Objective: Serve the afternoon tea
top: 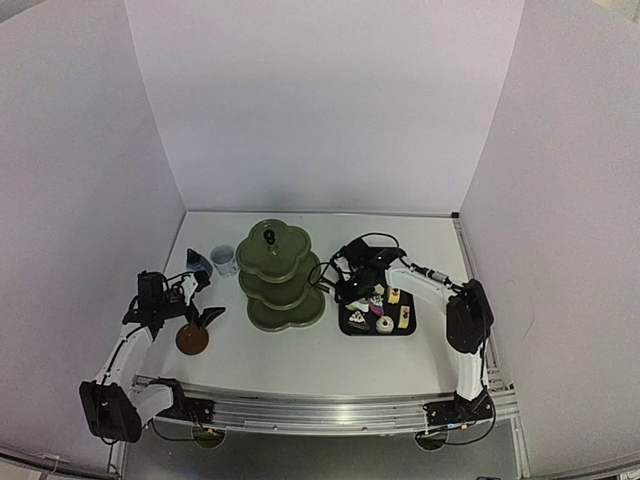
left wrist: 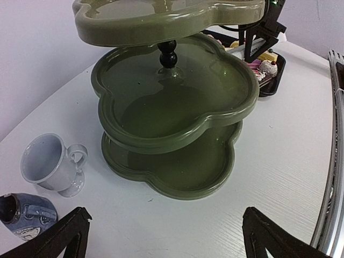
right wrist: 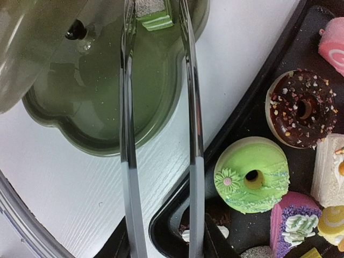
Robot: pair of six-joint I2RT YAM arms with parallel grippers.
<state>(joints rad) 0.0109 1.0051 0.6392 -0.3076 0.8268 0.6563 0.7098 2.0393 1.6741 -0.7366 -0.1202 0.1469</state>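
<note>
On the worktop (top: 300,360) the dark green three-tier stand (top: 278,270) sits at the centre. The black tray (top: 378,333) lies at its 3 o'clock, and your cup (left wrist: 51,164) and blue jug (left wrist: 27,215) are at its 9 to 10 o'clock.

Your right gripper (top: 355,272) has its fingers clenched round the metal tongs (right wrist: 129,134). The blades reach over what looks like the lowest tier, on its 3 o'clock lobe, and stand somewhat apart. Your left gripper (left wrist: 161,236) hangs near the cup with fingers released wide, grasping nothing.

Most pastries (right wrist: 251,174) lie on the tray. One green-and-white slice (right wrist: 153,15) sits at the blade tips over the tier, and I cannot tell whether it is pinched or already loose.

I'd judge you're early in the serving, at the drop-off of the first piece. Next you need the blades fully clear of the slice. Lift straight up to avoid dragging it, then swing back toward 3 o'clock for another pastry.
</note>
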